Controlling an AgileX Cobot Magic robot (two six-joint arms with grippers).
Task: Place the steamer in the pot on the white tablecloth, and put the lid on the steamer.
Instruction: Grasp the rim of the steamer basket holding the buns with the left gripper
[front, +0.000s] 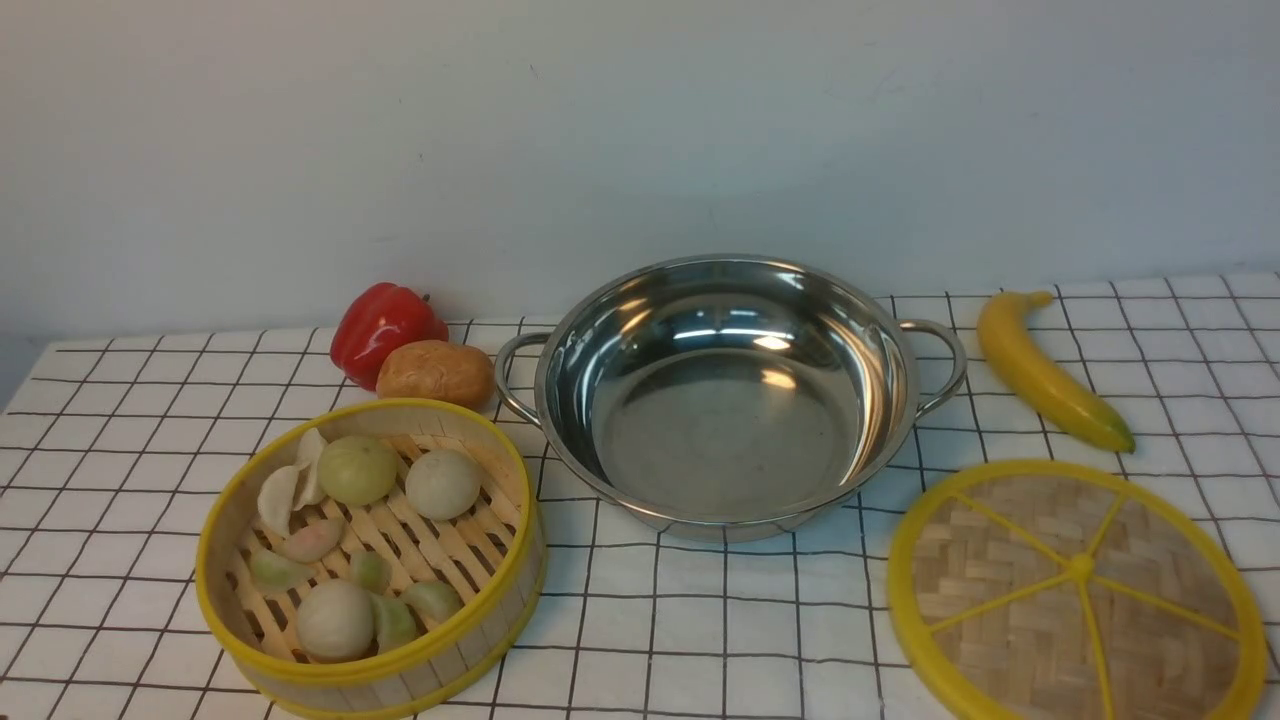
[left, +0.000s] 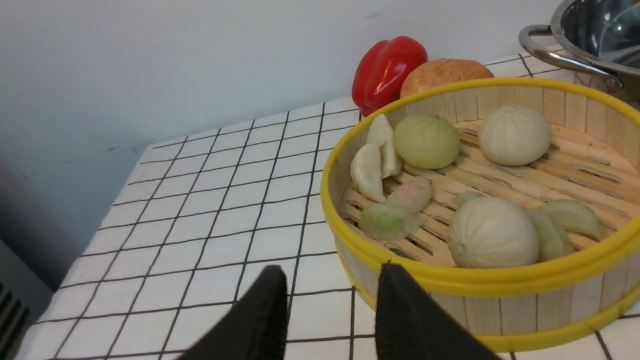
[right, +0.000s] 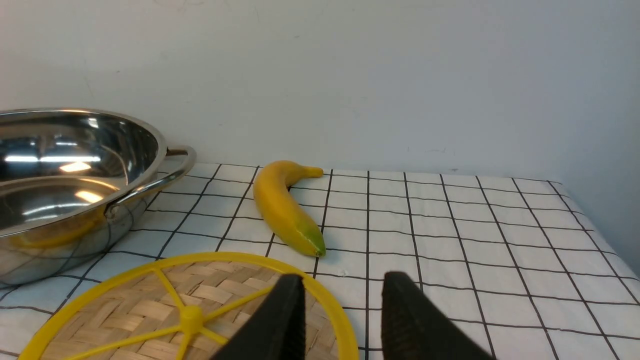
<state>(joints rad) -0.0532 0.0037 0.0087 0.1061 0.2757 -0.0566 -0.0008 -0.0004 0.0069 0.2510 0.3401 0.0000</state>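
The front view shows only part of the white tablecloth (front: 700, 640) but no arms and no grippers. The pot (front: 730, 400) sits in the middle near the back, and it has nothing in it. The steamer (front: 470, 655) stands on the cloth at the front left, close to the pot but not in it. It holds 3 round buns (front: 443, 483) and some small dumplings (front: 312, 540). The lid (front: 1075, 590) lies flat on the cloth at the front right, well apart from the steamer. A red pepper (front: 380, 325) and a brown potato (front: 435, 373) sit behind the steamer, touching each other. A banana (front: 1050, 375) lies behind the lid, to the right of the pot.

Only the left wrist view shows the left gripper (left: 334, 272). Its 2 black fingers (left: 270, 310) are apart with nothing between them. They are well above the table, clear of the steamer's outer wall. This view shows only 1 handle and a bit of the pot, and no lid or banana.

Only the right wrist view shows the right gripper (right: 343, 280). Its 2 fingers (right: 405, 315) are apart too, and hold nothing. They are well above the table, clear of the lid. They do not touch it. This view shows no steamer.
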